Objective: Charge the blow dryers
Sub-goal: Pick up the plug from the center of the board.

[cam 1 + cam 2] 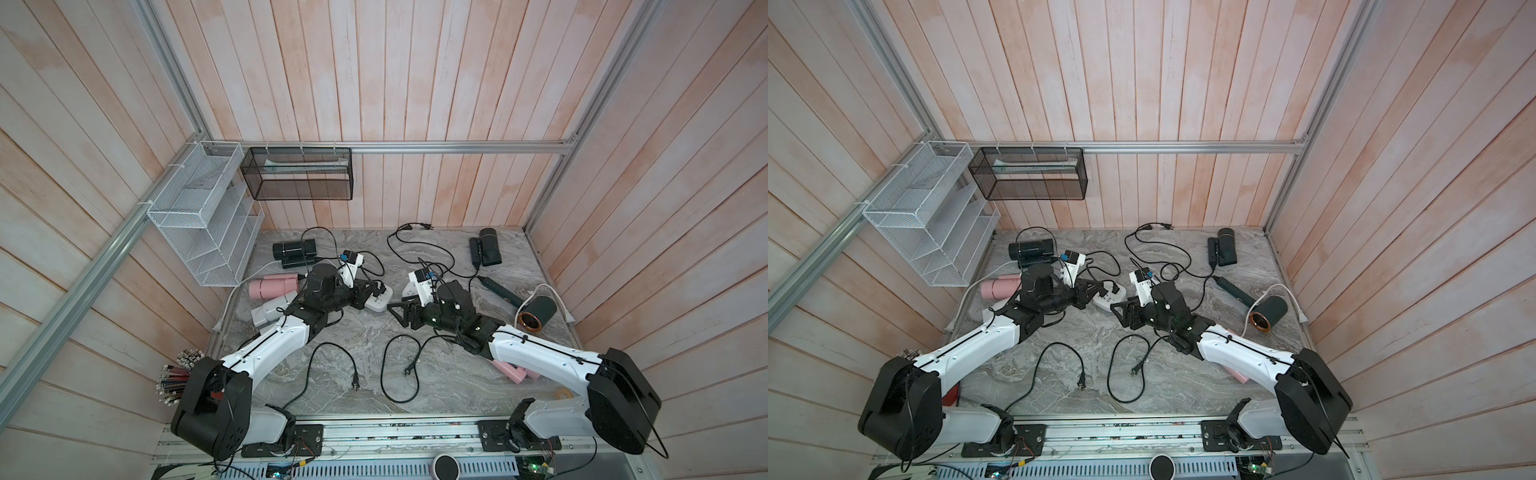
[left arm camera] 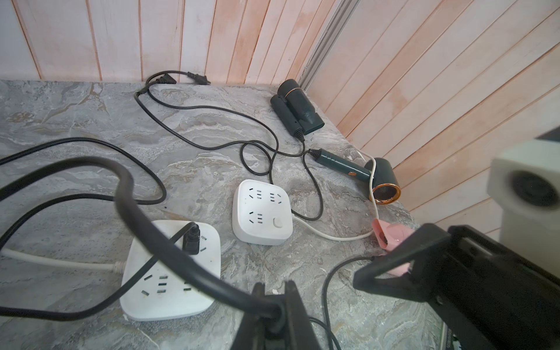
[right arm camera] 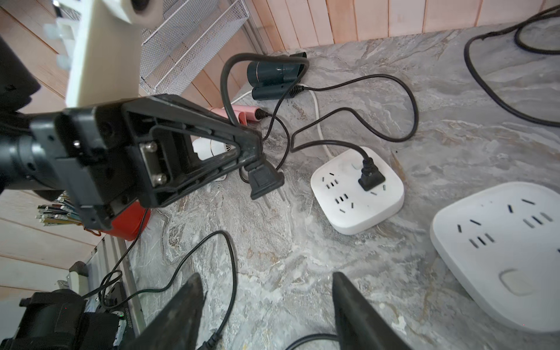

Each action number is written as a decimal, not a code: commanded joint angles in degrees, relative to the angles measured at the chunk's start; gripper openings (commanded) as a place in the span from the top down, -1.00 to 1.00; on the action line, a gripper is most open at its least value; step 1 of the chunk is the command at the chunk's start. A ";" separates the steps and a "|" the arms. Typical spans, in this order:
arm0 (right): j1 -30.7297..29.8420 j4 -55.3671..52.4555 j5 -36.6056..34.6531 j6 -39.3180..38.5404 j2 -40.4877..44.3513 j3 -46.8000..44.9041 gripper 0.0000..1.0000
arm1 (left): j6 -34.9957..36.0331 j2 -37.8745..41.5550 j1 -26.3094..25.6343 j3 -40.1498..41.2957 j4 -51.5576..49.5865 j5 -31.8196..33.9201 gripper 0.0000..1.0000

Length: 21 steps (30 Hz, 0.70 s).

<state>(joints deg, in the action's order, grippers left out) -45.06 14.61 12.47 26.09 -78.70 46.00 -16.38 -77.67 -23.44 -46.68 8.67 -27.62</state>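
Observation:
Several blow dryers lie around the marble table: black point(image 1: 293, 251), pink point(image 1: 272, 286) and light grey point(image 1: 270, 311) at the left, two dark ones point(image 1: 486, 247) point(image 1: 536, 316) at the right, and a pink one point(image 1: 513, 372) under the right arm. My left gripper point(image 2: 274, 286) is shut on a black cord point(image 2: 181, 260) just behind its plug point(image 3: 265, 180). The plug hangs prongs down beside a white power strip point(image 3: 357, 191), which has another plug point(image 3: 371, 177) in it. My right gripper point(image 3: 266, 278) is open and holds nothing, well above the table.
A second white power strip point(image 2: 262, 212) lies close to the right gripper. Loose cords end in free plugs point(image 1: 355, 384) point(image 1: 409, 370) at the table's front. A white wire rack point(image 1: 203, 220) and a black mesh basket point(image 1: 297, 174) hang on the walls. A red cup of pencils point(image 1: 174, 382) stands at the front left.

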 commanded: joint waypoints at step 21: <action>-2.38 -0.46 -2.55 -4.44 -11.98 10.87 -0.07 | -2.49 2.42 -0.23 -0.75 -2.80 -6.13 0.72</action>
<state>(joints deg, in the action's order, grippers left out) -46.87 14.52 11.60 22.57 -89.58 55.40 -18.46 -75.96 -23.42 -46.68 6.37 -32.23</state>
